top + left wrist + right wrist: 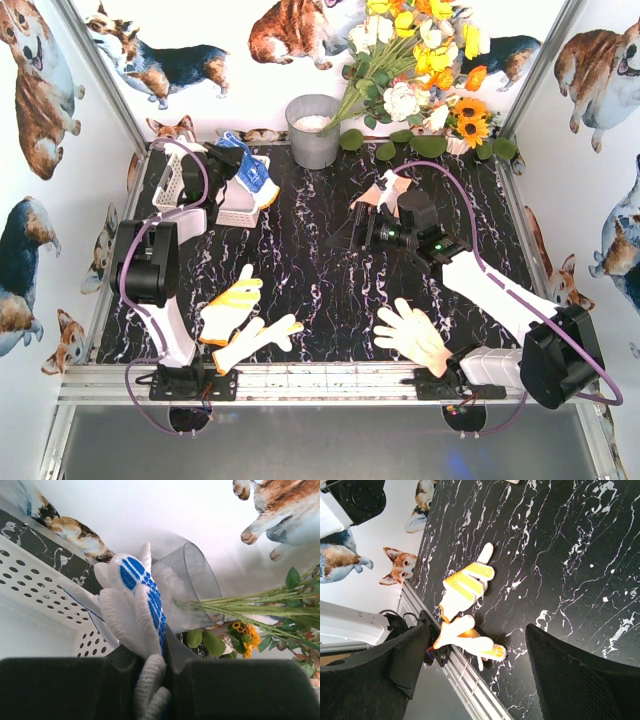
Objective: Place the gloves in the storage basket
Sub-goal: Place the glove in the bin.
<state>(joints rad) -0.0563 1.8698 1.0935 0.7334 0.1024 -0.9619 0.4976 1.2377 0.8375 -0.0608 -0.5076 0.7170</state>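
Note:
My left gripper [226, 166] is shut on the blue-patterned glove [252, 172] and holds it over the right end of the white storage basket [172, 178]. In the left wrist view the glove [140, 597] hangs from the shut jaws [151, 666] beside the basket's perforated wall [35, 582]. My right gripper [362, 228] is open and empty, just in front of the peach-tan glove [386, 188]. Two yellow gloves [232, 303] [256, 339] lie at the front left; the right wrist view shows them too [468, 584] [470, 638] beyond its open gripper [477, 672]. A cream glove [411, 331] lies at the front right.
A grey plastic bucket [313, 130] stands at the back, right of the basket, close to the held glove [192, 587]. A flower bouquet [420, 70] fills the back right corner. An aluminium rail [330, 380] runs along the table's near edge.

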